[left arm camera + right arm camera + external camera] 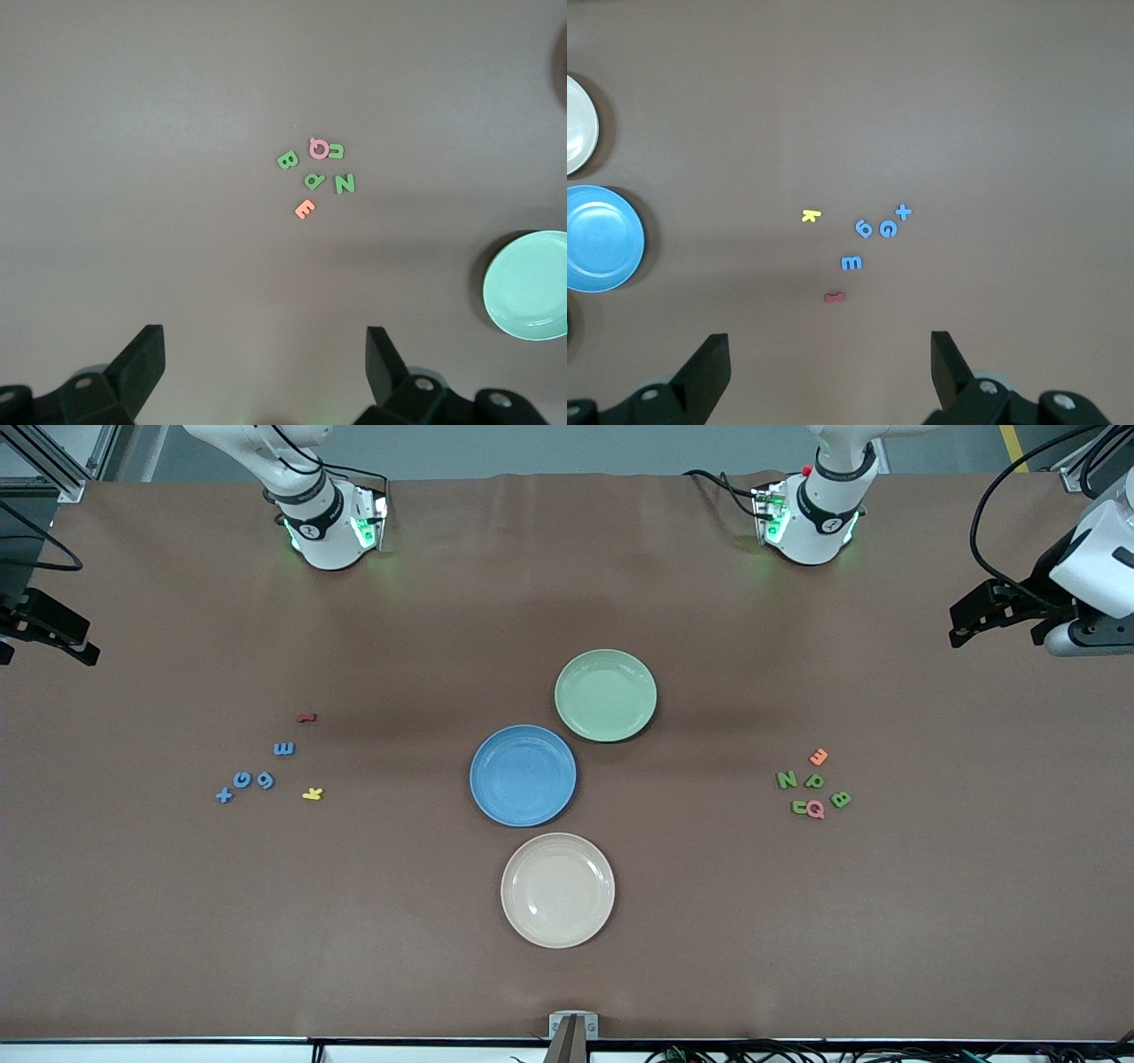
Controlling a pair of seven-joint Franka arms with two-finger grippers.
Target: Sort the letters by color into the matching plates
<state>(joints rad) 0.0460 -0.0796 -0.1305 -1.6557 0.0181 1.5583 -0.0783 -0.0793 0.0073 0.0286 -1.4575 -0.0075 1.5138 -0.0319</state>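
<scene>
**Letters unsorted; both plates empty**

Blue plate (523, 776) and pale green plate (605, 694) sit mid-table, rims nearly touching, the green one farther from the front camera. Neither holds anything. Four blue letters lie flat toward the right arm's end: + (224, 796), G (243, 779), 9 (265, 780), E (283, 748). Four green letters cluster toward the left arm's end: N (786, 780), P (814, 781), B (840, 799), C (799, 807).
</scene>
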